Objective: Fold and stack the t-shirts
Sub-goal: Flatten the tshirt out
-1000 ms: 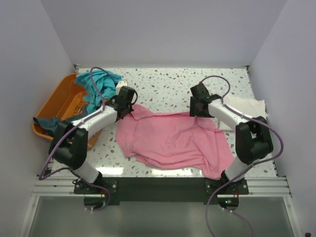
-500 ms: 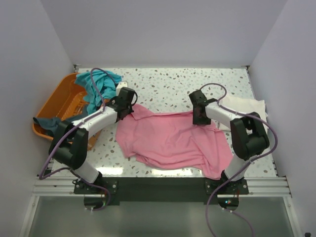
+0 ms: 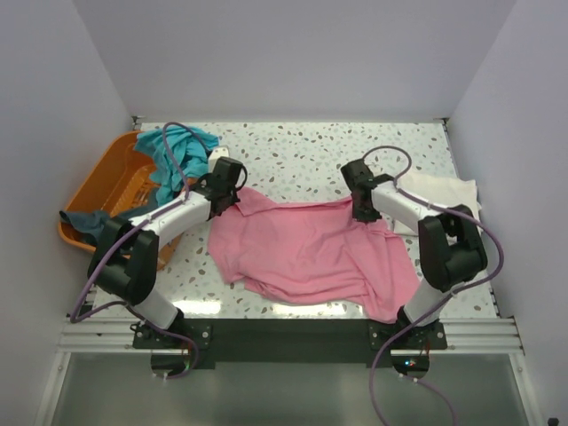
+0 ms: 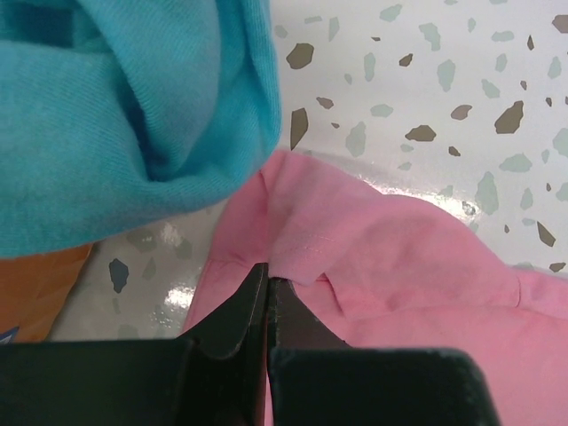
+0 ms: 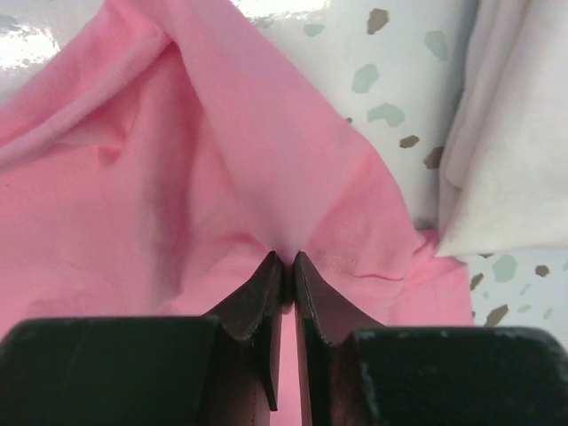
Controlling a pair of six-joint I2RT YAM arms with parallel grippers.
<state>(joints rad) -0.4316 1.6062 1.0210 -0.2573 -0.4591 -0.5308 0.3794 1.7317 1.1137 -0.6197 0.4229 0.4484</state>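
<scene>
Left gripper (image 4: 266,277) and right gripper (image 5: 288,260) each clamp the soft, rumpled pink t-shirt (image 3: 311,250).

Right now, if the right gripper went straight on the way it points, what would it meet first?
The pink t-shirt: the right gripper is shut on a fold of it, and more pink cloth lies ahead. Past that, probably table; the cream-white t-shirt sits off to the side.

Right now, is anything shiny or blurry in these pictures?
Left wrist: glare shines on the table beside the pink shirt. Right wrist: glare at the top edge, too. Top: a faint shine by the shirt's near hem; nothing looks blurry.
</scene>
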